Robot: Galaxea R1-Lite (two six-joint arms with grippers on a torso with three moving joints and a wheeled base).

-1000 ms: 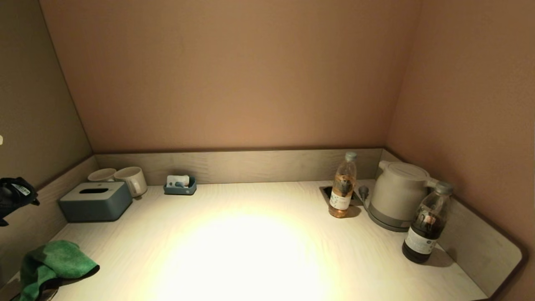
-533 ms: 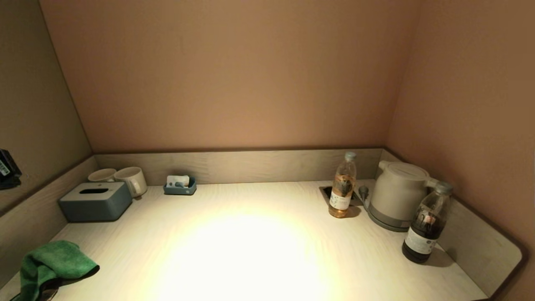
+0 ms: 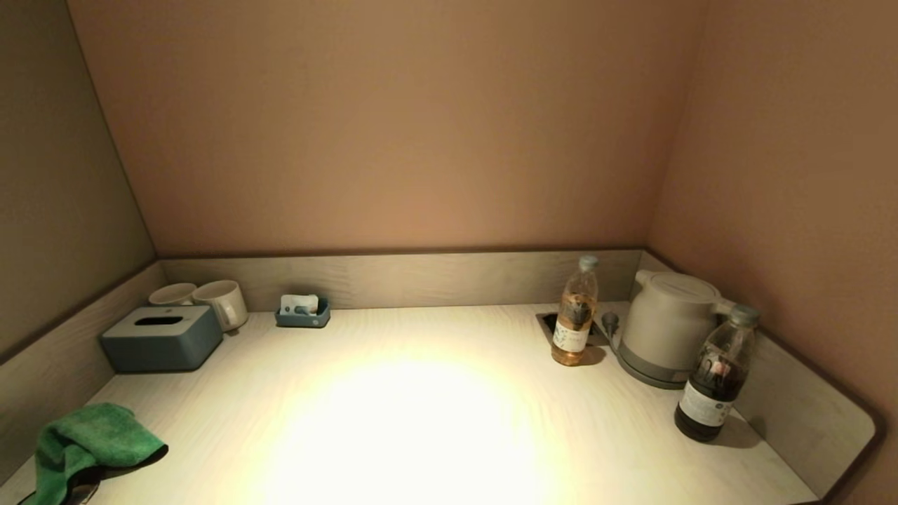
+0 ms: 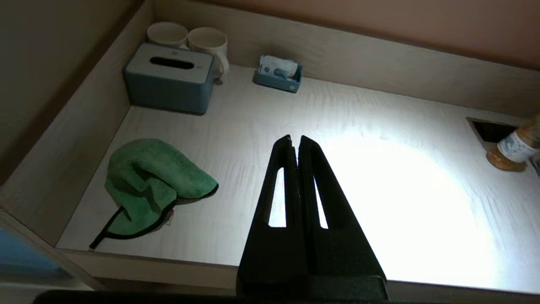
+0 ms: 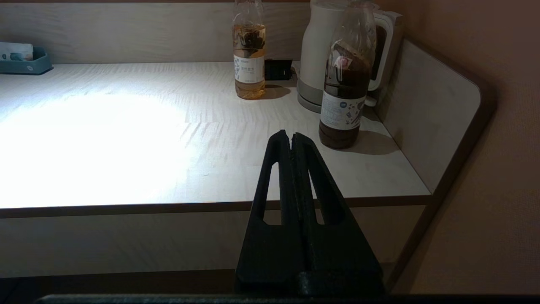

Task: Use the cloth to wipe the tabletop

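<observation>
1. My left hand (image 4: 296,141) is up in the air back out past the front edge of the counter (image 4: 379,177), fingers pressed together, holding nothing. It's off to the side of the cloth, not above it.
2. My right hand (image 5: 291,137) is parked low, out past the front edge of the counter, near the dark bottle (image 5: 345,80) corner. Fingers pressed together too, nothing in them. It can just sit there.
3. The cloth (image 4: 147,185) is a crumpled green heap in the near-left corner of the counter, close to the side wall and the front edge, with a dark-trimmed bit trailing toward the lip.
4. So the wipe is finished, the cloth let go and my left hand drawn back. If it needed another wipe, I reckon the trick would be: spread the left fingers first, come down on the fat bunched middle of the heap, not the thin trailing edge.
5. Once it's pinched, press it flat-ish and drag across the bare middle.
6. Watch the tissue box (image 4: 168,76) and mugs (image 4: 190,38) behind the cloth, and the pale bottle (image 3: 575,315) and kettle (image 3: 666,322) at the far right; those bottles look tippy.
</observation>
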